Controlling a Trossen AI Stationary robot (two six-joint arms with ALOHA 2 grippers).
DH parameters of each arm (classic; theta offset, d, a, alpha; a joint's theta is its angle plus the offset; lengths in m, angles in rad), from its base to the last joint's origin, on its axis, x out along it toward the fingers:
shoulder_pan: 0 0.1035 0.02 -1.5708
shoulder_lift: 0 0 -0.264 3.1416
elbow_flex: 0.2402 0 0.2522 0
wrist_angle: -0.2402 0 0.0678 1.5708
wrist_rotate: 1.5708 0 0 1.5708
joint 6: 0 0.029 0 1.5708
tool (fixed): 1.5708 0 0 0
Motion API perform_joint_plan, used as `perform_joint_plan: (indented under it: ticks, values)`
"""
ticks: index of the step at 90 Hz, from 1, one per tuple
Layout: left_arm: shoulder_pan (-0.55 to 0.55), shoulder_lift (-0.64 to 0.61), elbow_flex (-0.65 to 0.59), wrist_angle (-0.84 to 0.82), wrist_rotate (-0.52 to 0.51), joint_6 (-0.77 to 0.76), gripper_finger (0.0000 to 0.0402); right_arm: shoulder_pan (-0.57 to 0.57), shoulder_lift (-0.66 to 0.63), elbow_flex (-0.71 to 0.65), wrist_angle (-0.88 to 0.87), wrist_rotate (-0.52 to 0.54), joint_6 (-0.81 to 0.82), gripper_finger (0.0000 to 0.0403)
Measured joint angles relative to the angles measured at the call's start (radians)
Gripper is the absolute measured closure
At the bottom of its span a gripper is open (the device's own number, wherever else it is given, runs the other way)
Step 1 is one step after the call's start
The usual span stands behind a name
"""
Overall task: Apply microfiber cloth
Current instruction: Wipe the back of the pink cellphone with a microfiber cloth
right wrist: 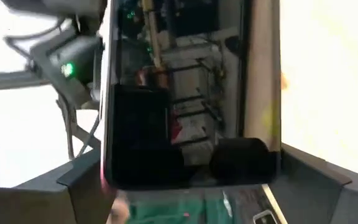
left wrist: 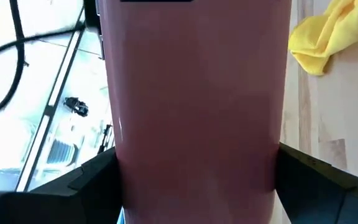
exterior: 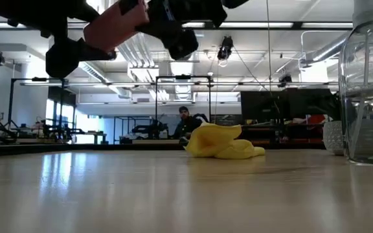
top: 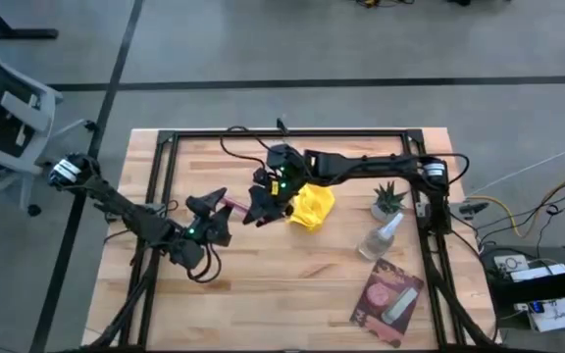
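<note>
You had a pink slab [left wrist: 197,112] pinched between both hands above the desk [top: 292,294]: the left hand [top: 226,204] gripped one end, the right hand [top: 261,208] the other. The cloth [top: 312,206] lay crumpled just beyond the right hand, untouched. To do this well, you needed one hand to let go and fetch the cloth while the other kept the slab level. Both arms reached inward, wrists raised.

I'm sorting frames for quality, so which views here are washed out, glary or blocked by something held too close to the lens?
Left wrist view: a flat pink phone-like slab fills most of the frame; the yellow microfiber cloth shows at one corner. Right wrist view: soft, its sides blown white, the slab's dark glossy face mirroring clutter. Low view: ceiling lights glare on the wooden tabletop.
</note>
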Motion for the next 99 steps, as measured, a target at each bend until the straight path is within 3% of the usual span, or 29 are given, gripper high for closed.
perform_joint_plan:
  ticks: [15,35,47,58,69,82,99]
  values:
    - [0.000,0.002,-0.006,-0.076,0.006,-0.043,0.0084,0.016,-0.049,0.004,-0.125,0.016,-0.097,0.0065]
    - [0.001,0.002,-0.025,-0.085,0.070,-0.181,0.0084,0.039,-0.136,0.003,-0.368,0.208,-0.332,0.0064]
    - [0.019,0.002,-0.038,-0.086,0.334,-0.391,0.0084,0.065,-0.192,0.004,-0.599,0.478,-0.518,0.0064]
    - [0.063,0.003,-0.039,-0.083,0.637,-0.603,0.0084,0.104,-0.209,0.002,-0.808,0.814,-0.542,0.0064]
    - [0.122,0.008,-0.039,-0.102,0.787,-0.752,0.0084,0.139,-0.204,0.002,-0.922,1.048,-0.541,0.0064]
    - [0.206,0.010,-0.039,-0.200,0.912,-0.893,0.0084,0.151,-0.203,-0.020,-0.887,1.099,-0.550,0.0064]
    - [0.297,0.010,-0.039,-0.328,1.071,-1.028,0.0084,0.159,-0.203,-0.102,-0.733,1.153,-0.819,0.0064]
